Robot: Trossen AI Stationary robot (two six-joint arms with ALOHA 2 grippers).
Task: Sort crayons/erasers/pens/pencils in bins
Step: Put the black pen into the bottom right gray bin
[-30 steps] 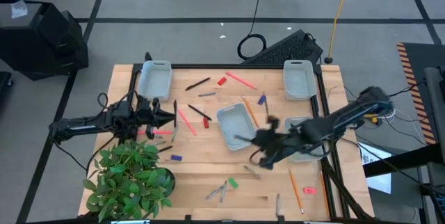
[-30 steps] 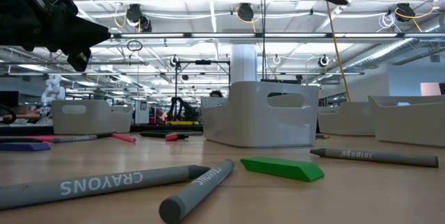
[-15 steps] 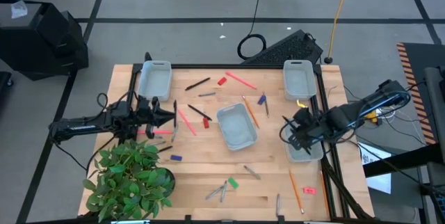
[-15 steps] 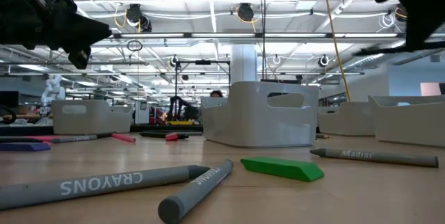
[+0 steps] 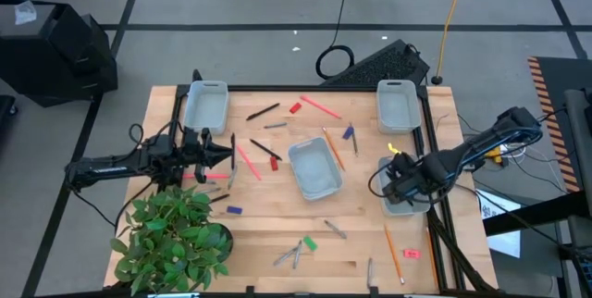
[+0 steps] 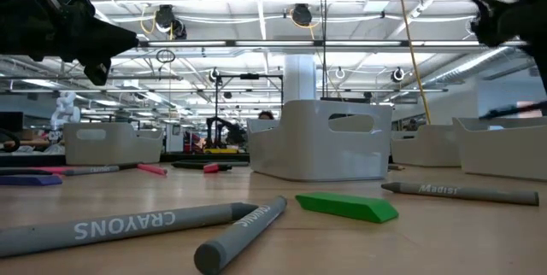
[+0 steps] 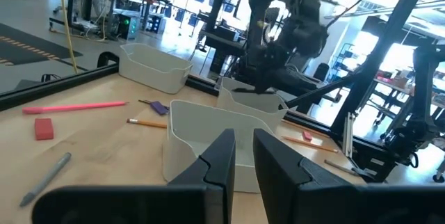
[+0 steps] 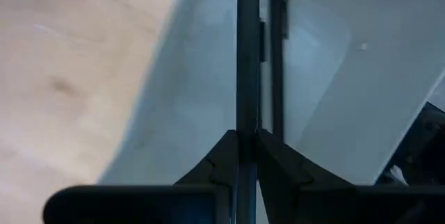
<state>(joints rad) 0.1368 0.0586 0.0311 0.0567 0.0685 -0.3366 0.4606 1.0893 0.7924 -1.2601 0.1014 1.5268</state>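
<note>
Swung from desk centre out to the 3 o'clock edge within the past second: right tool [image 5: 400, 180], now poised over the right-hand bin [image 5: 405, 204], clamped on a black pen [image 8: 245, 64] held nearly level above it, a second pen [image 8: 277, 71] already lying inside. Waiting at 9 o'clock above the desk [image 5: 268, 233], just short of the pink pencils [image 5: 246, 161]: left tool [image 5: 225, 156], fingers nearly together on nothing.

Early days, by the look of it. Centre bin [image 5: 314, 170] apparently bare; the bins at 11 o'clock [image 5: 205, 105] and 1 o'clock [image 5: 397, 105] likewise. Still loose: grey crayons [image 5: 294, 253] and a green eraser [image 5: 310, 242] at 6 o'clock, a red eraser [image 5: 295, 108] at 12, an orange pencil [image 5: 392, 253] at 5.

Tight on the right, bin close against the desk's dark frame. Crowded at 7 o'clock by a potted plant [image 5: 174, 233]. Open room near 6 o'clock.
</note>
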